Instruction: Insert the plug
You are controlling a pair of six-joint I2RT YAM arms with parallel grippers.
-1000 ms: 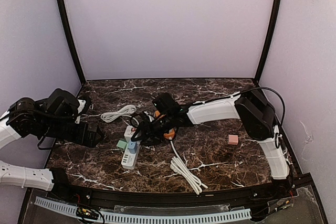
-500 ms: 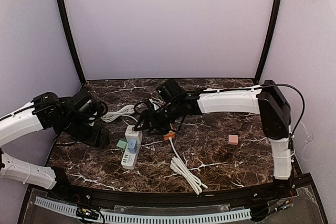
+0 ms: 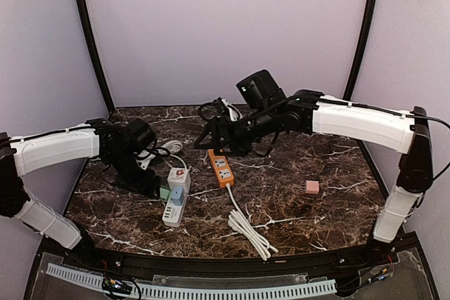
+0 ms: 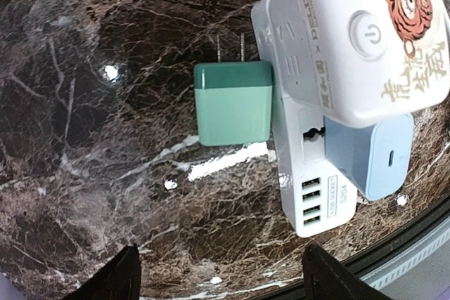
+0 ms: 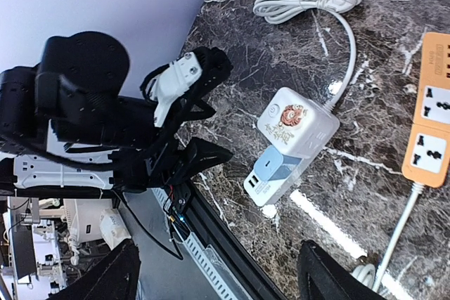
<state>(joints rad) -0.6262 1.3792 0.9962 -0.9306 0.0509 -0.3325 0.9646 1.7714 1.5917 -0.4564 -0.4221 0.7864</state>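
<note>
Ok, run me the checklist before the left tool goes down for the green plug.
1. Left tool open: ok. The fingers are wide apart and hold nothing.
2. Green plug free to grasp: ok. It lies flat on the table against the side of the white power strip, prongs bare.
3. Plug between the fingers: not ok. In the wrist view it sits ahead of them.
4. Free socket on the strip: cannot tell. The blue charger fills one, and only part of a slot shows beside it.
5. Right tool out of the way: ok. It is open, empty and apart from the left arm.
</note>
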